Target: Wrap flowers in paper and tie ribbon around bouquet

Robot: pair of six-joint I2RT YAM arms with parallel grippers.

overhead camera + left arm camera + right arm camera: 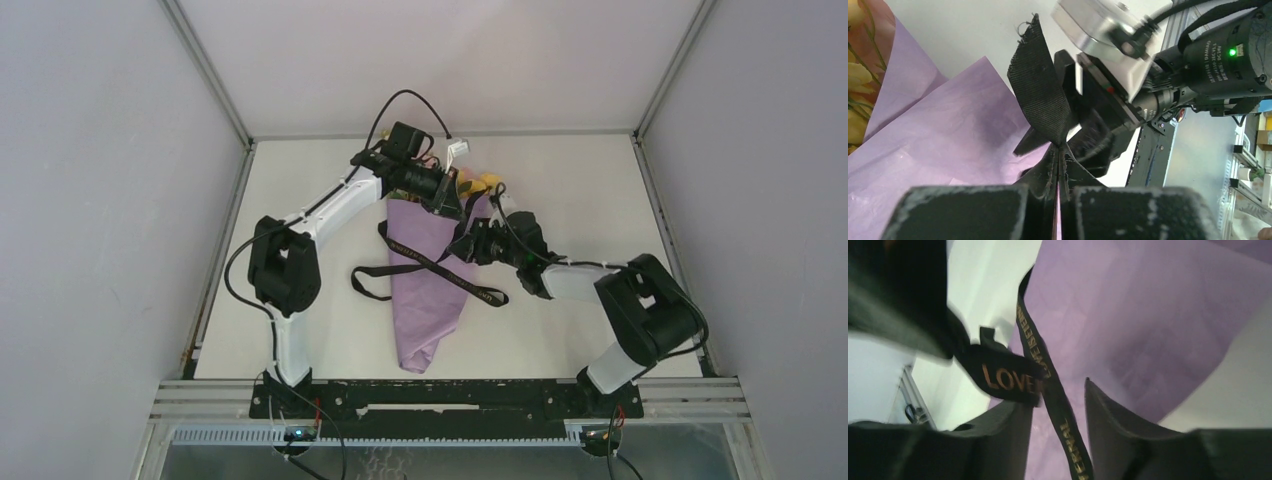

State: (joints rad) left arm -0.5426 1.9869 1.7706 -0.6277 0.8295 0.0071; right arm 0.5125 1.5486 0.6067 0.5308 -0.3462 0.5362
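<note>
The bouquet lies mid-table, a lilac paper (428,300) cone with its tip toward the arms and the yellow and pink flowers (480,183) at its far end. The dark ribbon (432,264) crosses over the cone. My left gripper (1060,150) is shut on a frayed ribbon end (1040,95) above the cone's mouth. My right gripper (1060,405) hovers over the cone's right side. Its jaws stand apart, and a ribbon strand with gold print (1055,405) runs between them, touching neither finger. A second strand reading "LOVE" (1003,379) crosses just beyond the left finger.
Loose ribbon tails trail onto the white table (300,330) left of the cone (365,282) and right of it (492,296). The two grippers are close together, the right one (1098,125) blurred just beyond the left's fingertips. Grey enclosure walls (100,200) and metal frame rails surround the table.
</note>
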